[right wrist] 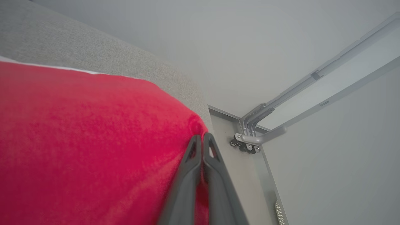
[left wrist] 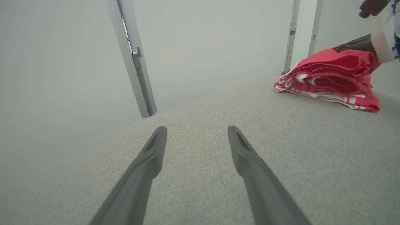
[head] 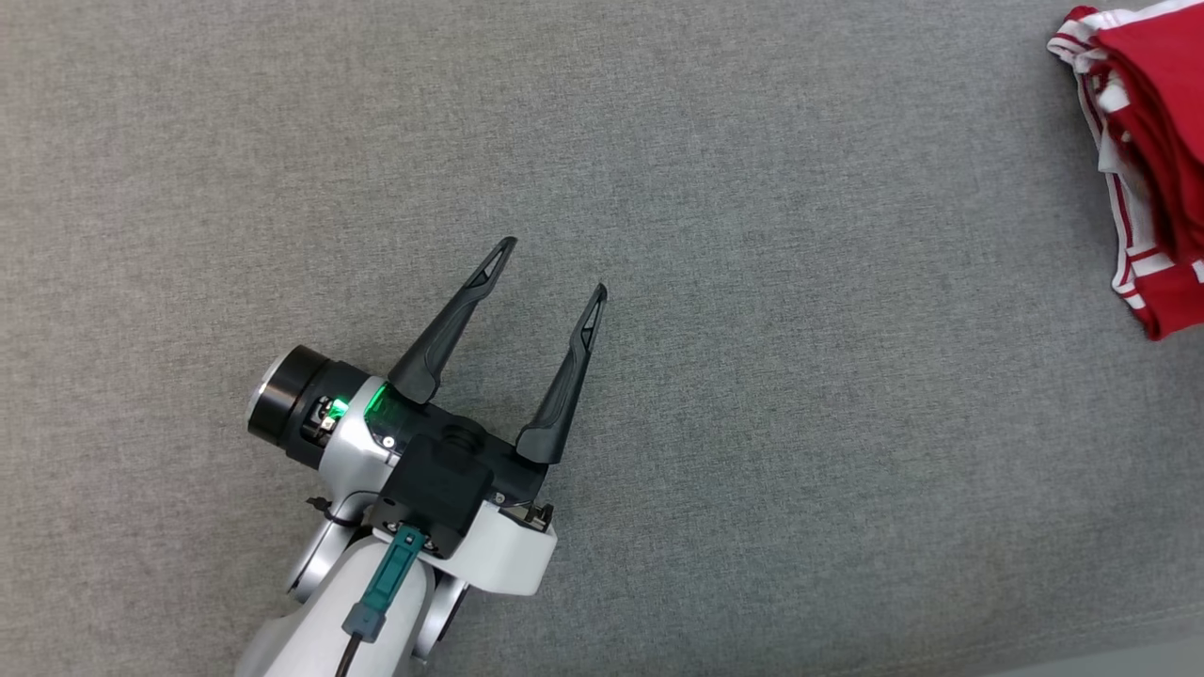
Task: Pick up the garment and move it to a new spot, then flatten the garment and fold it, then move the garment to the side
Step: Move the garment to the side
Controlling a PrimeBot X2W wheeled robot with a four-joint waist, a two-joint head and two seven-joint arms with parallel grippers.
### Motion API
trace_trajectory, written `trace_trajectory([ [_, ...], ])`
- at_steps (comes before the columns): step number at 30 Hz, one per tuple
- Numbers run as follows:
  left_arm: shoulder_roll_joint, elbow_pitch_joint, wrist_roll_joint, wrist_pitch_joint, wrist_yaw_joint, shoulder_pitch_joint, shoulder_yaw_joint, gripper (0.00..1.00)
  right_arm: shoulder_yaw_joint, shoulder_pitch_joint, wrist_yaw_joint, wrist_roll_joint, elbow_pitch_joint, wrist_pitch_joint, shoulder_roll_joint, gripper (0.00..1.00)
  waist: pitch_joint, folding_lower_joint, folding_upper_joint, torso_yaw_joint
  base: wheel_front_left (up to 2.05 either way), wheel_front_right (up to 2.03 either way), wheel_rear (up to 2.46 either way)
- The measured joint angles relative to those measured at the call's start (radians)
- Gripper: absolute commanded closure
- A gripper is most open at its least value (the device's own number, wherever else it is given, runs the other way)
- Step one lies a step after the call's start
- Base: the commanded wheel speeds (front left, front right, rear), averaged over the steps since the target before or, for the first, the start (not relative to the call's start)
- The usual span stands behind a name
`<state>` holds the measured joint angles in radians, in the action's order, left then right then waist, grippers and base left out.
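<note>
Metal post (left wrist: 291, 31) behind folded garment (left wrist: 328, 78)

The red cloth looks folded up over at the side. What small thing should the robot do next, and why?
Probably lift the right gripper off the garment. It lies folded at the table's right side, that gripper is shut against its top, and the left gripper hangs open over bare table, apart from it.
</note>
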<state>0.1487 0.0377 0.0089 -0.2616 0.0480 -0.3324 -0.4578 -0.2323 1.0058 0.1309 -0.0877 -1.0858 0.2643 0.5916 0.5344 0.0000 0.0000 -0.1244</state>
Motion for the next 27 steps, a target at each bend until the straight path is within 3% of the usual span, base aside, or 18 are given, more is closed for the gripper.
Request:
trace_trajectory([
  [1,-0.001,0.0,0.0,0.0,0.0,0.0,-0.002,0.0,0.03,-0.001,0.0,0.034,0.005,0.0,0.001,0.0,-0.001,0.0,0.0,0.003,0.0,0.0,0.0],
  [7,-0.003,-0.009,-0.005,0.0,0.004,-0.003,-0.008,0.0,0.236,-0.041,0.0,0.237,0.093,0.0,-0.033,0.0,-0.025,0.0001,0.0,0.015,0.0,0.0,0.0],
  [11,-0.007,-0.017,-0.012,0.0,0.015,0.002,-0.007,0.0,0.315,-0.082,0.0,0.332,0.178,0.0,-0.136,0.0,-0.056,0.0,0.0,0.021,0.0,0.0,0.0],
  [17,-0.02,-0.028,-0.031,0.0,0.042,0.033,0.004,0.0,0.288,-0.159,0.0,0.333,0.289,0.0,-0.285,0.0,-0.118,0.0,0.0,0.033,0.0,0.0,0.0],
  [27,-0.056,-0.048,-0.119,0.0,0.109,0.121,0.088,0.0,0.142,-0.316,0.0,0.147,0.439,0.0,-0.4,0.0,-0.22,0.0,0.0,0.071,0.0,0.0,0.0],
])
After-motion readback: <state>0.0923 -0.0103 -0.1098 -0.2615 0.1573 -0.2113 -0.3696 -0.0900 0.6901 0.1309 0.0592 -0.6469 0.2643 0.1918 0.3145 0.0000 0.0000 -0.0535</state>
